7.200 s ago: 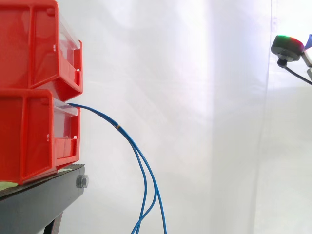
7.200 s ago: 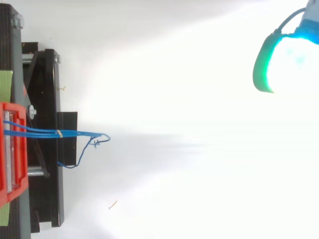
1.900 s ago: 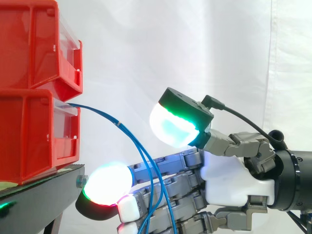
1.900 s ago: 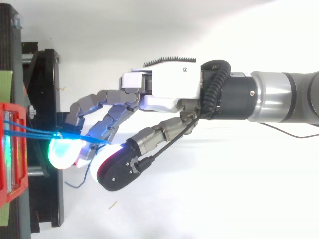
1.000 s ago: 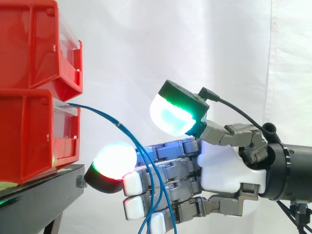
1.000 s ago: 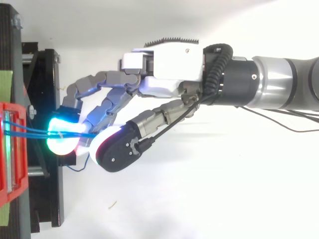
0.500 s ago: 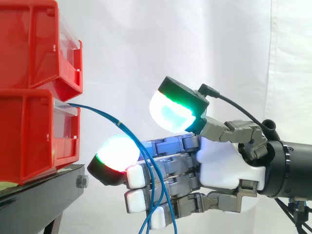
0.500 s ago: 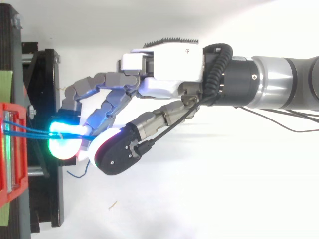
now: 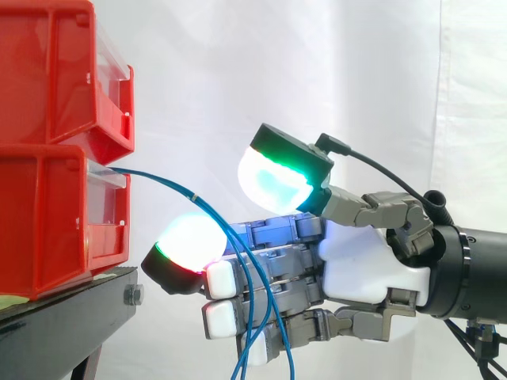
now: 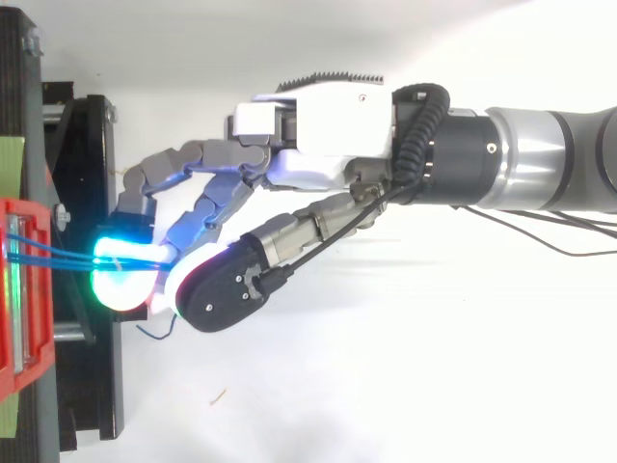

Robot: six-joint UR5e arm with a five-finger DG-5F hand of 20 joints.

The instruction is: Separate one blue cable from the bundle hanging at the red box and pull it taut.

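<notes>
Loosely open, the hand (image 9: 360,257) touches the blue cables (image 9: 162,180).

Outstretched hand (image 9: 358,263), thumb well apart

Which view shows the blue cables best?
Side view: the cables arc out of the lower bin and hang down in front of the hand. The top view shows a short stretch running from the bin to a glowing pad.

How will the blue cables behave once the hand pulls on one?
Probably floppy: the blue cables droop in a curve from the red box. Likely light and thin, so one may slip off the hand's thick pads. A small band ties them, so others may follow.
</notes>
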